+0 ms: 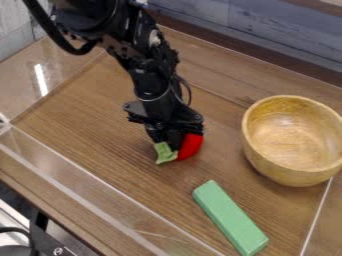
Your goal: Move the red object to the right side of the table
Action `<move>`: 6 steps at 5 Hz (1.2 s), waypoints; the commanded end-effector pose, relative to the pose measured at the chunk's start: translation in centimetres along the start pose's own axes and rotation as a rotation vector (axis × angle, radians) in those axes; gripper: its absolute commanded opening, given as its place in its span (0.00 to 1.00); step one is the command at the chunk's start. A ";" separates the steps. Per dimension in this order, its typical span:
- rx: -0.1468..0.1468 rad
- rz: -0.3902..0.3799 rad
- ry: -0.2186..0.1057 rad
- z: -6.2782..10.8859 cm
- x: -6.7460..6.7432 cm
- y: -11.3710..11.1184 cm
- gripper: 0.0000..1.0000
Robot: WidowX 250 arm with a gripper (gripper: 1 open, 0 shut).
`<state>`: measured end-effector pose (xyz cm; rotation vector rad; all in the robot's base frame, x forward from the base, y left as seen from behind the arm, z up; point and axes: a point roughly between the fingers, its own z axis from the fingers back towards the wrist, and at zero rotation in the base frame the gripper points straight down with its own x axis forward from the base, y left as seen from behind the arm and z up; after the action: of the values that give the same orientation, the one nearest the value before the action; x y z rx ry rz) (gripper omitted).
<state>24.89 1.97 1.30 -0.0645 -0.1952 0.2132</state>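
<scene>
The tool [171, 138] pinches the red toy [189, 146] mid-tabletop [94, 130], left of the bowl [294, 140]. The jaws sit over its upper edge, so the soft toy may squirt out on lifting, or brush the bowl when carried right.

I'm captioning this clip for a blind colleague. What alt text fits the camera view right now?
A black robot arm's gripper points down, closed around a small red object with a green stem, on a wood-grain table. A wooden bowl sits to the right, and a flat green block lies nearer the front edge.
</scene>
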 end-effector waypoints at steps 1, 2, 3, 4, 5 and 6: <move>0.002 0.001 0.056 -0.9 -1.4 -0.7 0.00; -0.003 0.003 0.063 -0.8 -1.6 -1.6 0.00; -0.008 0.003 0.069 -0.7 -1.8 -2.4 0.00; -0.012 0.002 0.076 -0.6 -1.9 -3.1 0.00; -0.016 0.001 0.083 -0.5 -2.1 -3.7 0.00; -0.021 0.001 0.087 -0.4 -2.3 -4.3 0.00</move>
<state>24.56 -1.84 1.37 -0.0923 -0.1514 0.2369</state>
